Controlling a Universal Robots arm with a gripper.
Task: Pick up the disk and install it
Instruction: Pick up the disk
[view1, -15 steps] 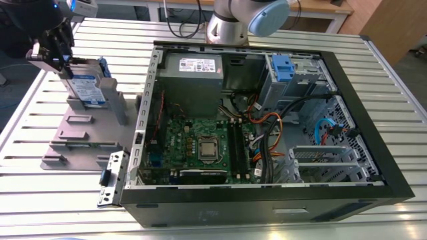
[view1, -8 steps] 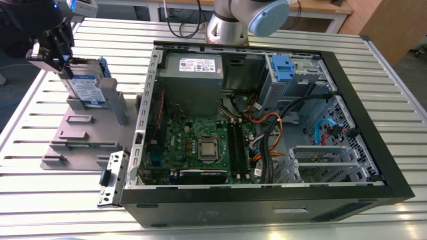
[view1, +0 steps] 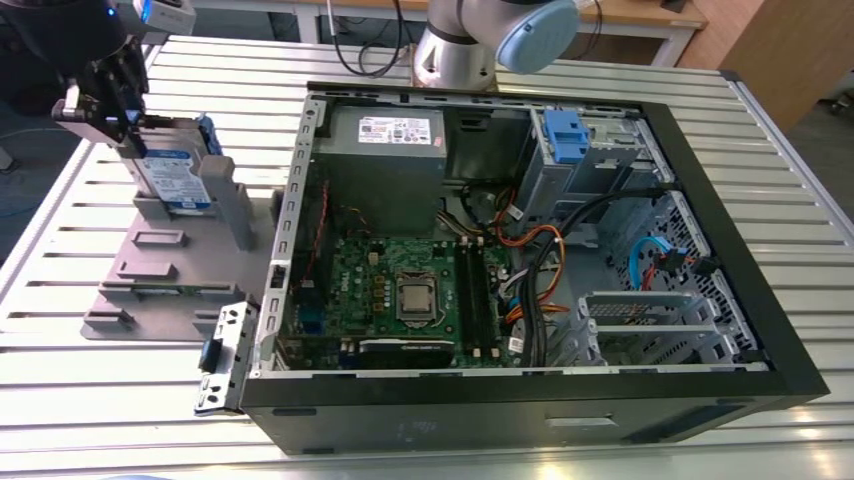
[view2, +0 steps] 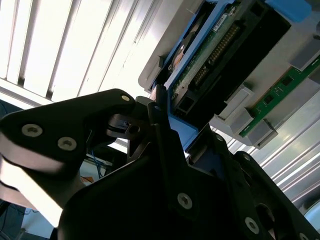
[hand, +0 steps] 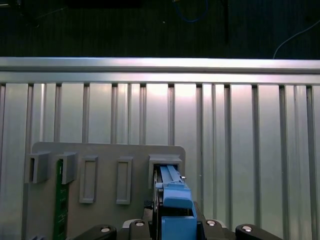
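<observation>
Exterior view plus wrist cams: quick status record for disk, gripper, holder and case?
disk: stands on edge at the grey holder, blue bracket around its edges
gripper: over the disk's top end, shut on it
holder: on the slatted table, to the exterior view's left of the case
case: side open, board and cables exposed
installed: no, disk is outside the case
disk clear of holder: no

Robotics lab bench: slatted aluminium table, opened computer case, grey fixture.
</observation>
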